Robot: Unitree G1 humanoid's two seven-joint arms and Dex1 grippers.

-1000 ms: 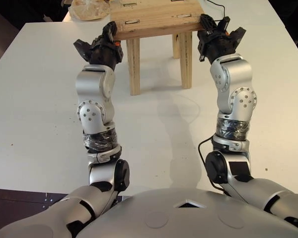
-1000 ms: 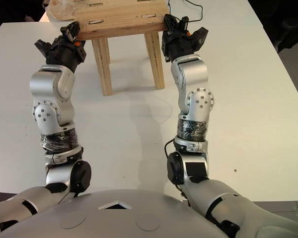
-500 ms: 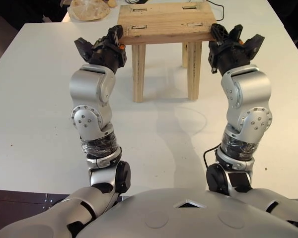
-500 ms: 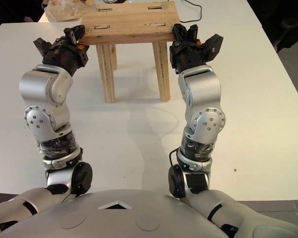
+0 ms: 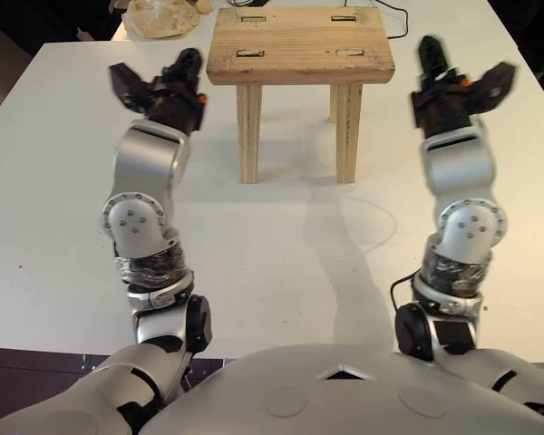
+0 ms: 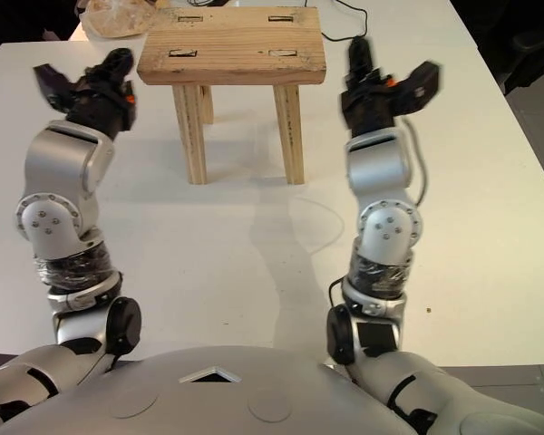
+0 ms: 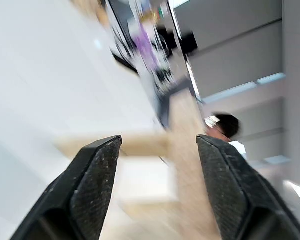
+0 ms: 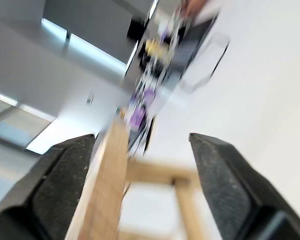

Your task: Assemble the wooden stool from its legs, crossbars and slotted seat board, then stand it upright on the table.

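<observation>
At far mid of the table [image 5: 281, 263], wooden stool [image 5: 299, 45] stands upright on its legs [image 5: 247, 136]. L claw [image 5: 154, 68] sits just off the stool's left end, fingers spread, gripping nothing. R claw [image 5: 462, 65] is off the right end, likewise spread, not touching. Crumpled bag [image 5: 163, 16] at far-left corner, behind the stool.

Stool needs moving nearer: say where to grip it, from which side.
Probably take the seat board by its short ends, one gripper from each side. Its edges overhang the legs, and the open left gripper and right gripper flank them.
</observation>
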